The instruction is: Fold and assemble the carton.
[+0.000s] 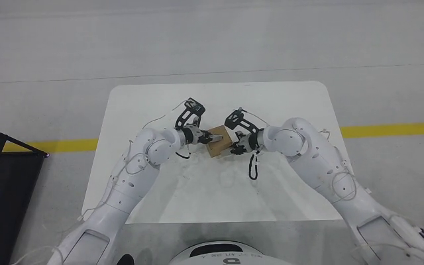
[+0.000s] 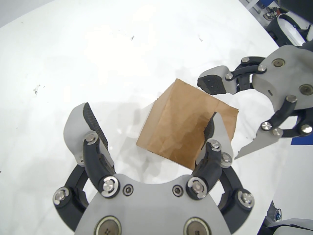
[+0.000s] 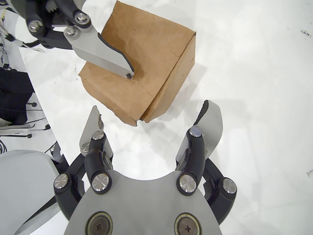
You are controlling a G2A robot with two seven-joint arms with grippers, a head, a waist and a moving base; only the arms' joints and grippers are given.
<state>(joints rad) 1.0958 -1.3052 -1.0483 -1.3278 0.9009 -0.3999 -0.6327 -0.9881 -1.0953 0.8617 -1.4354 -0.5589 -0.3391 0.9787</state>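
Top view shows a small brown cardboard carton point(image 1: 216, 147) standing on the white table point(image 1: 199, 192), near its middle, with the two arms meeting at it from either side. The left gripper point(image 1: 213, 137) is spread wide over the carton. In the right wrist view one of its fingertips point(image 3: 117, 62) presses down onto the carton's upper face, which is dented and creased around the contact, while its other finger hangs off the box beyond the far edge. The right gripper point(image 3: 150, 107) is also spread wide, holding nothing; it sits just beside the carton's near corner, its fingers apart from the cardboard. The carton looks folded up into a closed box, and a seam runs along the edge between its upper face and one side wall.
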